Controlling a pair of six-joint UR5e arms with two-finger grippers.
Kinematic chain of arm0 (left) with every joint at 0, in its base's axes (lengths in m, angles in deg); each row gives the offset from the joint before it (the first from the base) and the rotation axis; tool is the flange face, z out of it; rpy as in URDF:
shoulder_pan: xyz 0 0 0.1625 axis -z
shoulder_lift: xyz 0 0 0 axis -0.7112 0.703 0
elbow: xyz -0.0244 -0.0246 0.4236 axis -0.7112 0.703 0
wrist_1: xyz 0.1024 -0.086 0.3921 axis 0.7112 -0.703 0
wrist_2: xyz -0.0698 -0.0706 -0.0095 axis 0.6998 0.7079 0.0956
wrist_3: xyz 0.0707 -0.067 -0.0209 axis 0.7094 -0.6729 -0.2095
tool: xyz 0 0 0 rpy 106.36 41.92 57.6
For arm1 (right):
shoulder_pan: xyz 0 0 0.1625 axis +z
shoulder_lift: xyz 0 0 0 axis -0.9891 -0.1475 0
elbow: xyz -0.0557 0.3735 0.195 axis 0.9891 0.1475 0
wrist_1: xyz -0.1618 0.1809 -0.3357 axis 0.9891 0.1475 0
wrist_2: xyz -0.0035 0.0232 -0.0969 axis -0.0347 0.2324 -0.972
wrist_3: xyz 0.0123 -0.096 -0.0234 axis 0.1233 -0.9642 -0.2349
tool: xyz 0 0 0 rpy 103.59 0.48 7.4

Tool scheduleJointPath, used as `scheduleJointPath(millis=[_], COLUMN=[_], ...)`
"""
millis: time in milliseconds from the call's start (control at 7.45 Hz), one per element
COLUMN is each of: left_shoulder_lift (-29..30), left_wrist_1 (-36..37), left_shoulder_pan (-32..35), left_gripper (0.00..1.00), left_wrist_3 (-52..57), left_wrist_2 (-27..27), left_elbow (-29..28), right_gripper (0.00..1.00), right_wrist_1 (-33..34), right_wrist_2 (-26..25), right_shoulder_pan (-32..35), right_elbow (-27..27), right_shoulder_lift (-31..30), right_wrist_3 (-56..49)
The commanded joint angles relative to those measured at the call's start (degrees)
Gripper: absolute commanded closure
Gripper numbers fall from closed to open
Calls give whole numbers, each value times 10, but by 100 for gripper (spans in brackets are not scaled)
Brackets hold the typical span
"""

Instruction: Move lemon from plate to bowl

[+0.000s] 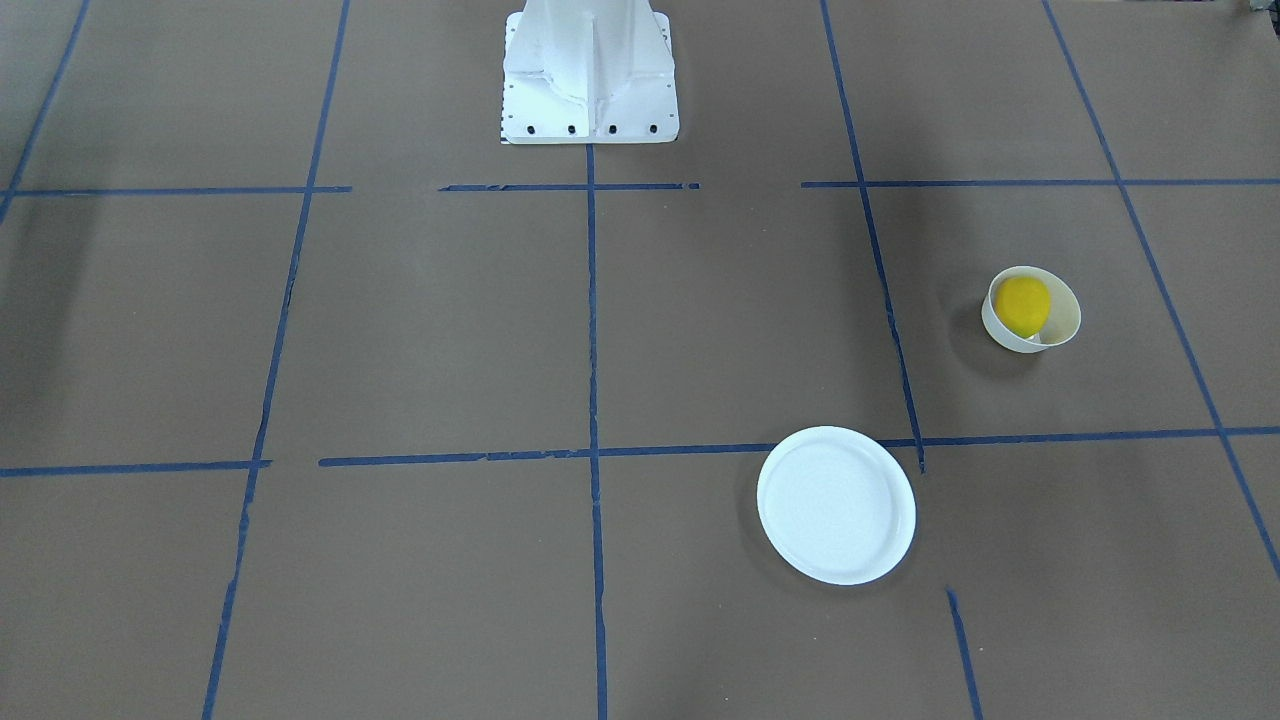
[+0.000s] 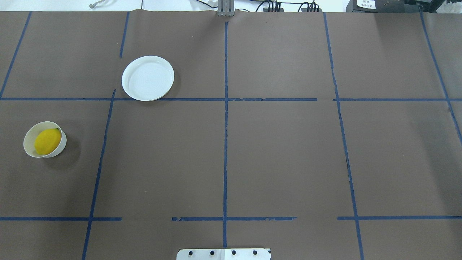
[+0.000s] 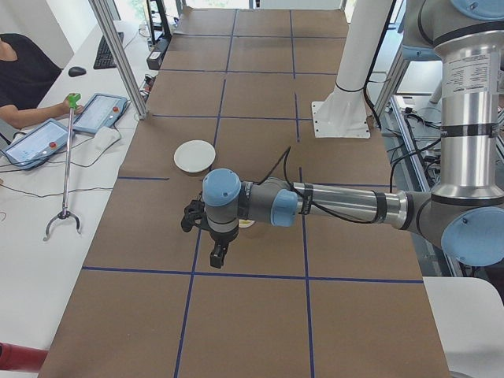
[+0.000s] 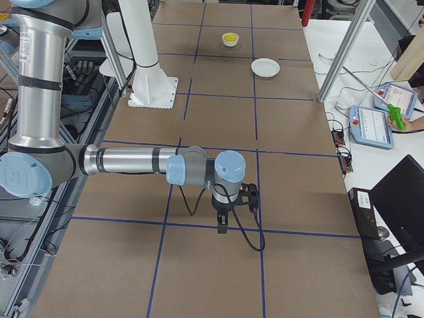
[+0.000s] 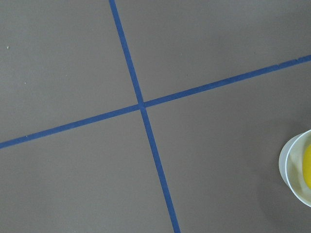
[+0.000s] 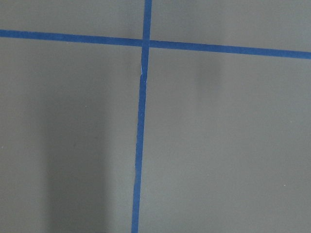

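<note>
The lemon (image 1: 1022, 305) lies inside the small white bowl (image 1: 1062, 328). In the overhead view the lemon (image 2: 47, 141) and bowl (image 2: 28, 140) are at the far left. The white plate (image 1: 836, 505) is empty, also in the overhead view (image 2: 148, 77). The bowl's edge (image 5: 291, 167) with a sliver of lemon (image 5: 307, 165) shows at the right of the left wrist view. My left gripper (image 3: 216, 256) hangs above the table beside the bowl. My right gripper (image 4: 222, 227) hangs far from both dishes. I cannot tell whether either is open or shut.
Brown table covering with blue tape grid lines. The white robot base (image 1: 588, 75) stands at the table's edge. Operators' tablets (image 3: 98, 112) and a grabber stick (image 3: 67, 169) lie on the side table. Aluminium posts (image 3: 118, 55) stand at the table's edge.
</note>
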Motion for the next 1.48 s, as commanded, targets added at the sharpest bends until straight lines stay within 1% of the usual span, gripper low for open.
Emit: scheduleJointPath(millis=[0,268,402,537,1341], left_shoulder_lift=[-5,-1,-2,0,1], left_wrist_1=[3,48,51,48,43], left_shoulder_pan=[20,20,21,20,21], left_gripper=[0,0,0,0,0], left_wrist_3=[-1,-2,-31,-83,-84], left_wrist_2=[14,15,16,17,12], left_elbow=[-21,-20,-21,-23,-15], right_gripper=[0,0,0,0,0], right_wrist_1=[0,0,0,0,0], right_wrist_2=[0,0,0,0,0], right_shoulder_pan=[0,0,0,0,0], right_elbow=[0,0,0,0,0], right_shoulder_lift=[0,0,0,0,0], right_wrist_3=[0,0,0,0,0])
